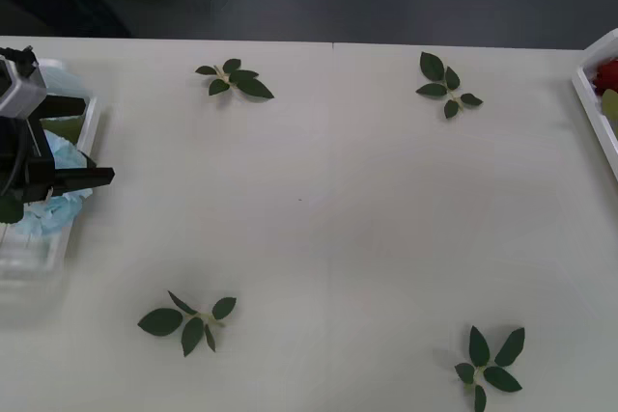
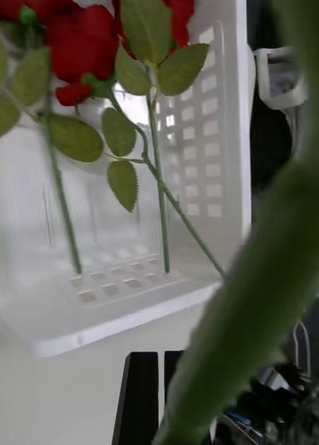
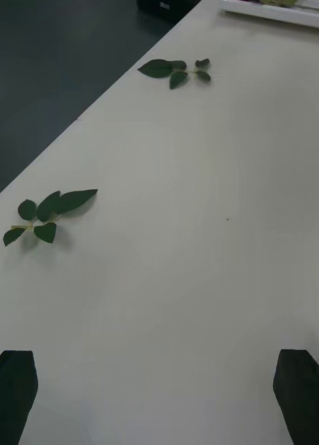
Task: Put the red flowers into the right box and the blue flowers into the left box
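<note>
because its black fingers [image 3: 13, 389] sit wide apart with only bare white counter [image 1: 367, 229] between them, the left hand [image 1: 68, 178] holds nothing; it hovers by the shallow white left box [image 1: 87, 132], where pale blue flowers [image 1: 53, 205] already lie. the right hand [image 2: 156, 396] seems pinched narrow on a green stem [image 2: 256, 299] above the slotted white right box [image 2: 208, 139], whose deep-red roses [image 2: 83, 42] lie inside.

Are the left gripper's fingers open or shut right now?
Open. The left gripper has its two black fingers at opposite corners of the left wrist view, bare table between them, nothing held.
</note>
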`<state>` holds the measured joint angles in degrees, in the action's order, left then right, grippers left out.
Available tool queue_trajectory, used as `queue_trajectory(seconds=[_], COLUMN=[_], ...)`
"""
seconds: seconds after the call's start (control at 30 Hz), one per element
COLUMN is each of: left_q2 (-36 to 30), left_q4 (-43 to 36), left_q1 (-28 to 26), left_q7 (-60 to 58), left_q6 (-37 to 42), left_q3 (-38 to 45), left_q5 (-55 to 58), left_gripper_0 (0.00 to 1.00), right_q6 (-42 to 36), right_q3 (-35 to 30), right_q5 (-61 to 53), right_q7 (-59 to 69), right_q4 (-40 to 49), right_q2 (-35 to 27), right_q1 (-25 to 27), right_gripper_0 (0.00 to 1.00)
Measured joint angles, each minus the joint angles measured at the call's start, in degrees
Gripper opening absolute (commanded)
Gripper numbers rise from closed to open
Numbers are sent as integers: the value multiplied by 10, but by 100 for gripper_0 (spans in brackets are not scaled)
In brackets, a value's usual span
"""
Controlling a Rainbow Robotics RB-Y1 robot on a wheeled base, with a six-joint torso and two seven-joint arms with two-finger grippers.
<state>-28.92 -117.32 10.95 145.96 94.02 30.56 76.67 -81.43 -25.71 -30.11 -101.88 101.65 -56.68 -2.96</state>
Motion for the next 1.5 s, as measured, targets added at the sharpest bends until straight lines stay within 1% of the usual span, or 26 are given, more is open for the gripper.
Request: queue_trajectory(seconds=[0.17,0.27,0.4,0.57,0.67,0.83,0.97,1.07,1.1,1.13,1.2,1.23,1.27,1.3,1.33,1.5], left_q2=[0,0,0,0,0,0,0,0,0,0,0,0,0,0,0,0], left_q4=[0,0,-1,-1,-1,-1,-1,-1,-1,-1,-1,-1,-1,-1,-1,-1], left_q1=[0,0,0,0,0,0,0,0,0,0,0,0,0,0,0,0], left_q7=[0,0,0,0,0,0,0,0,0,0,0,0,0,0,0,0], left_q6=[0,0,0,0,0,0,0,0,0,0,0,0,0,0,0,0], left_q3=[0,0,0,0,0,0,0,0,0,0,0,0,0,0,0,0], left_q5=[-8,-8,-8,-8,-8,-8,-8,-8,-8,-8,-8,-8,-8,-8,-8,-8], left_gripper_0=[100,100,100,100,100,100,100,100,100,100,100,100,100,100,100,100], right_q6=[34,83,162,222,256,334,360,368,368,368,368,368,368,368,368,368], right_q3=[47,65,94,138,158,190,211,211,211,210,210,210,210,210,210,210], right_q5=[11,36,42,63,69,70,83,97,98,98,98,98,98,98,98,98], right_q7=[21,24,24,24,24,24,24,24,24,24,24,24,24,24,24,24], right_q4=[-66,-119,-194,-289,-331,-386,-416,-422,-423,-424,-426,-427,-429,-431,-433,-435], right_q2=[0,0,0,0,0,0,0,0,0,0,0,0,0,0,0,0], right_q1=[-37,-52,-66,-107,-131,-166,-187,-189,-189,-189,-189,-189,-189,-189,-189,-189], right_gripper_0=[0,0,0,0,0,0,0,0,2,12,43,64,81,91,92,92])
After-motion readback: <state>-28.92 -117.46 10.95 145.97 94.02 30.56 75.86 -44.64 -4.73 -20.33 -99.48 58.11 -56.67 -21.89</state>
